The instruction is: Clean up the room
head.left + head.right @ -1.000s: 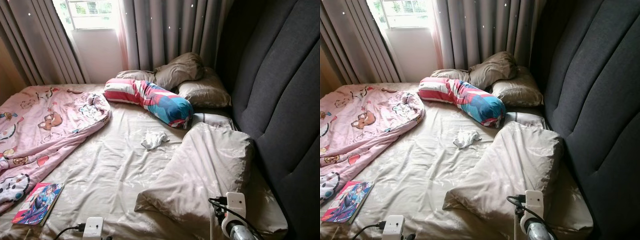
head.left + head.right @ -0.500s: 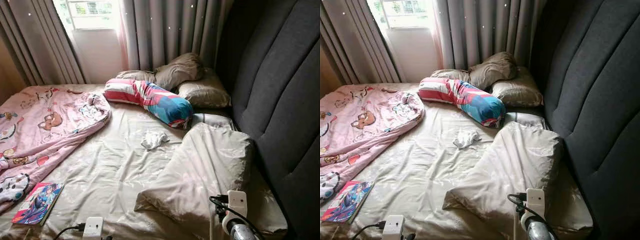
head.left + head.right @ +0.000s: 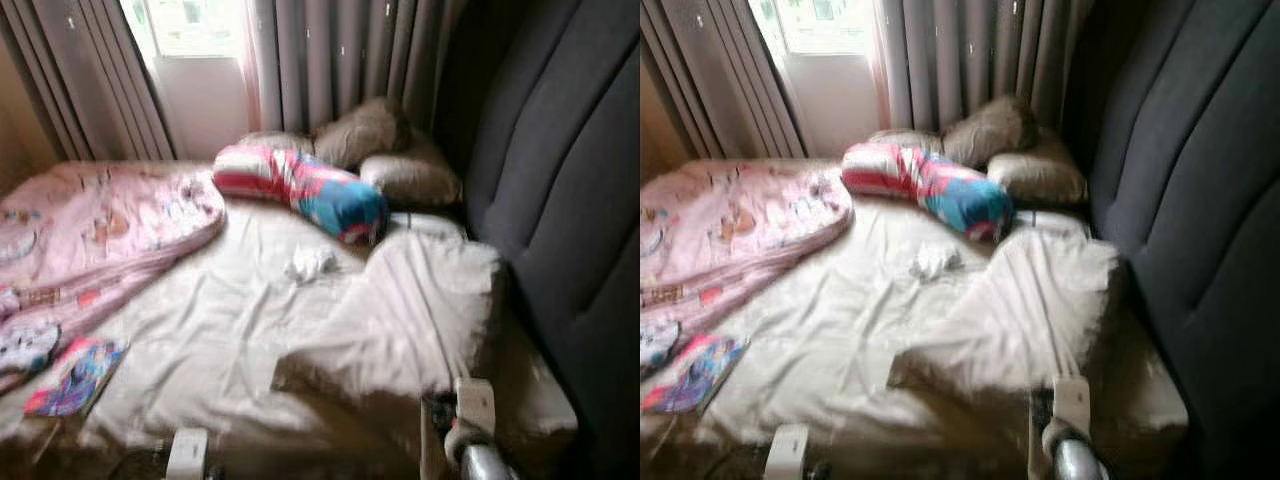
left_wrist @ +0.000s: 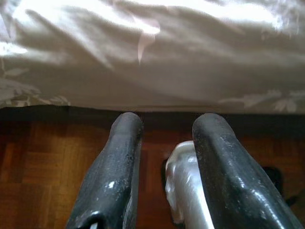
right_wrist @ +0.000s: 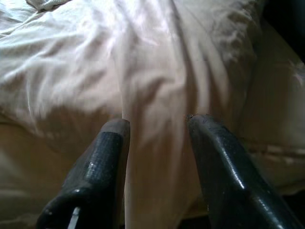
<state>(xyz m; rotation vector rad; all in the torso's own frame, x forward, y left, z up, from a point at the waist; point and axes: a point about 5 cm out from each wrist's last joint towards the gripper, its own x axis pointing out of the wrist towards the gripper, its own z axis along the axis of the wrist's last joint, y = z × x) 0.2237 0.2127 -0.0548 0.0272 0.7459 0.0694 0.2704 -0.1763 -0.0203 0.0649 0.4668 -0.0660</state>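
The eye views are blurred. A bed with a beige sheet holds a large beige pillow at the front right. A crumpled white cloth lies mid-bed. A colourful book lies at the front left. A striped red, white and blue bolster lies before two brown pillows. A pink cartoon blanket is bunched on the left. My left gripper is open, low at the bed's edge over the wooden floor. My right gripper is open just over the beige pillow.
A dark padded headboard runs along the right side. Grey curtains and a window stand behind the bed. My two wrists show at the bottom edge.
The whole picture has turned blurry and shifted slightly, so the camera is moving. Nothing on the bed has moved, and both grippers hold nothing.
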